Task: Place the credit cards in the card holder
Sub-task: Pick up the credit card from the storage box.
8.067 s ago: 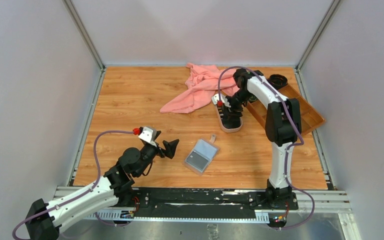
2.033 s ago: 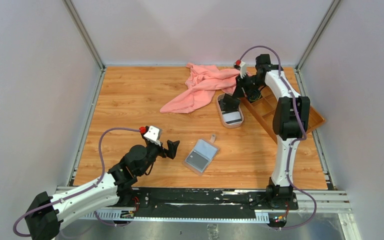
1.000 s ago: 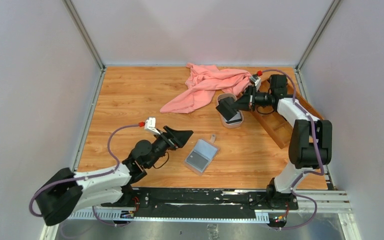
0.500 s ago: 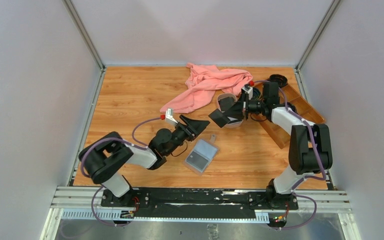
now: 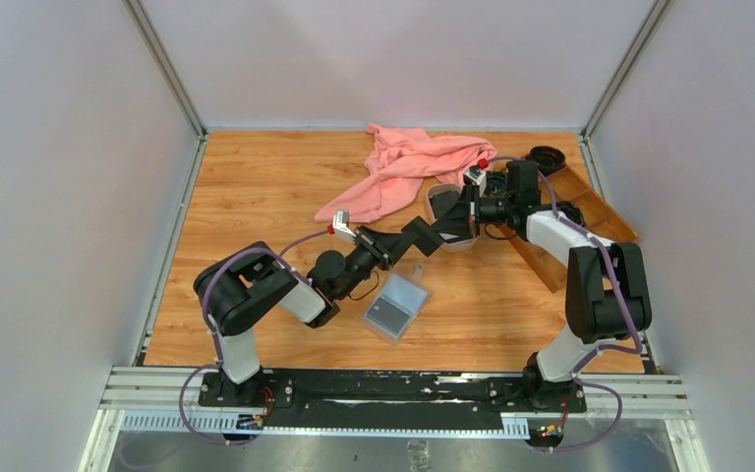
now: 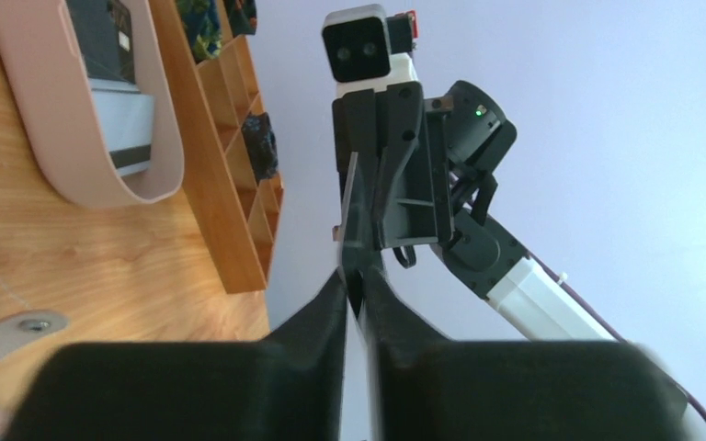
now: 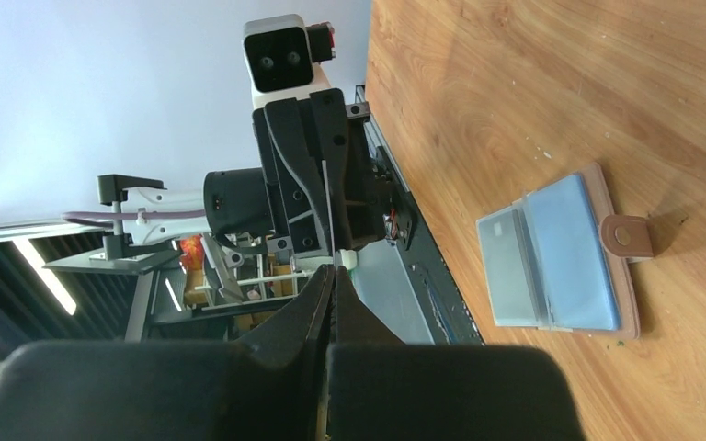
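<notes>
Left gripper: the fingers are brought together on one thin black plastic credit card, seen edge-on from both wrists. Right gripper: fully closed on the opposite edge of the same card. The card is thus pinched from both sides and held clear of the wooden table top.

Counted: two grippers, one card in the air, one card holder, two trays, one cloth.

The small pinkish-tan folding card holder is laid open and flat on the table, nearer the arm bases than the grippers. Its grey-blue clear sleeves face up. Whether anything is in the sleeves cannot be told.

In the oval pink-rimmed tray a dark card face and a pale grey band are seen. The number of cards there cannot be counted, as the tray is cut off by the frame edge.

Just beside it the brown wooden compartment tray is noted, with small dark items in some compartments, not identifiable.

A crumpled pink cloth is recorded at the far side.
</notes>
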You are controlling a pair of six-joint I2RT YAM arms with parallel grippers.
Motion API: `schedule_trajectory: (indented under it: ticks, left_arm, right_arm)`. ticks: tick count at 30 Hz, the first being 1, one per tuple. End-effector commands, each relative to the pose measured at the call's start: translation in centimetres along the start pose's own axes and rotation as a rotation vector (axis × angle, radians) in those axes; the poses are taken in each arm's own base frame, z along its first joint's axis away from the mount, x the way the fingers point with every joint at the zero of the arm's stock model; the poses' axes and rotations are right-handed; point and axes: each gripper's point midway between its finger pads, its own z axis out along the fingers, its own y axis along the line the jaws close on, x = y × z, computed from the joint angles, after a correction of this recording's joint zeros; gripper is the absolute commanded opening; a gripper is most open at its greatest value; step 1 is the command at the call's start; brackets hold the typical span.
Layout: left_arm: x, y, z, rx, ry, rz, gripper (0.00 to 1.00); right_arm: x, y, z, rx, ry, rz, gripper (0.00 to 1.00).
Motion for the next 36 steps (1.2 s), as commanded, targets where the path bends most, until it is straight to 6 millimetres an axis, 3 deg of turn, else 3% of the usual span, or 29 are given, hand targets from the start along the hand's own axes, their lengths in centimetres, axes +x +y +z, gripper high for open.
schedule_trajectory:
  ticks: [1, 5, 7, 9, 13, 18, 22, 27, 36]
  left_arm:
    - [-0.3, -0.9, 0.4, 0.048, 0.008, 0.029, 0.0]
    - [0.4, -1.4, 0.0, 0.071, 0.05, 0.122, 0.0]
    - [0.8, -2.1, -0.8, 0.095, 0.079, 0.186, 0.0]
    - [1.1, -2.5, -1.9, 0.114, 0.103, 0.256, 0.0]
    - [2.2, -2.7, -5.1, 0.15, 0.183, 0.406, 0.0]
    - [4.1, -1.7, -8.7, 0.184, 0.324, 0.566, 0.0]
    - [4.0, -0.9, -10.6, 0.18, 0.337, 0.62, 0.0]
    - [4.2, -1.6, -11.6, 0.205, 0.321, 0.635, 0.0]
    - [4.2, -1.9, -12.8, 0.198, 0.237, 0.699, 0.0]
  right_arm:
    - [1.2, 0.5, 0.5, -0.03, 0.051, -0.053, 0.0]
    - [1.6, 0.8, 0.3, -0.054, 0.077, -0.155, 0.0]
    - [1.9, 1.2, 0.1, -0.088, 0.103, -0.283, 0.22]
    - [2.5, 1.8, -0.3, -0.116, 0.128, -0.394, 0.37]
    - [3.7, 2.4, -0.9, -0.138, 0.143, -0.622, 0.56]
    - [5.7, 2.9, -1.4, -0.119, 0.164, -0.862, 0.62]
    - [8.3, 3.1, -0.6, -0.151, 0.23, -0.964, 0.64]
    - [10.1, 2.5, 0.5, -0.154, 0.297, -0.963, 0.63]
    - [11.3, 2.4, 0.4, -0.162, 0.308, -1.019, 0.63]
